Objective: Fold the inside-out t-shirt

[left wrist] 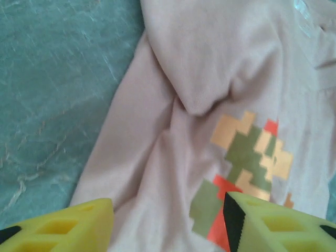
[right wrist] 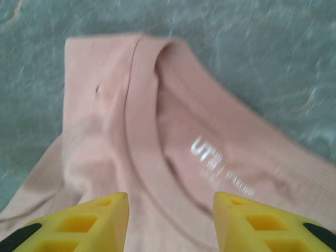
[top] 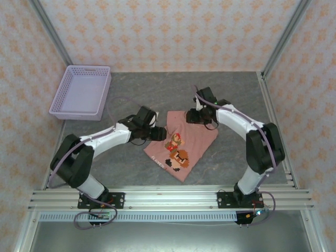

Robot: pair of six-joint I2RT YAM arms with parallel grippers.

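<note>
The salmon-pink t-shirt [top: 195, 137] lies bunched in a rough diamond at the middle of the table, its blocky orange, brown and white print [top: 176, 149] facing up. My left gripper [top: 159, 134] hovers at the shirt's left edge, open. In the left wrist view its yellow fingers [left wrist: 79, 226] straddle wrinkled cloth [left wrist: 157, 131] beside the print [left wrist: 252, 152]. My right gripper [top: 190, 116] sits at the shirt's far corner, open. Seen from the right wrist, the collar [right wrist: 142, 136] with a white printed label [right wrist: 210, 155] lies between its fingers [right wrist: 247, 220], and nothing is gripped.
A lilac plastic basket [top: 81, 90] stands at the back left of the grey table [top: 236, 94]. Aluminium rails [top: 168, 198] run along the near edge. Patterned walls close in the back and both sides.
</note>
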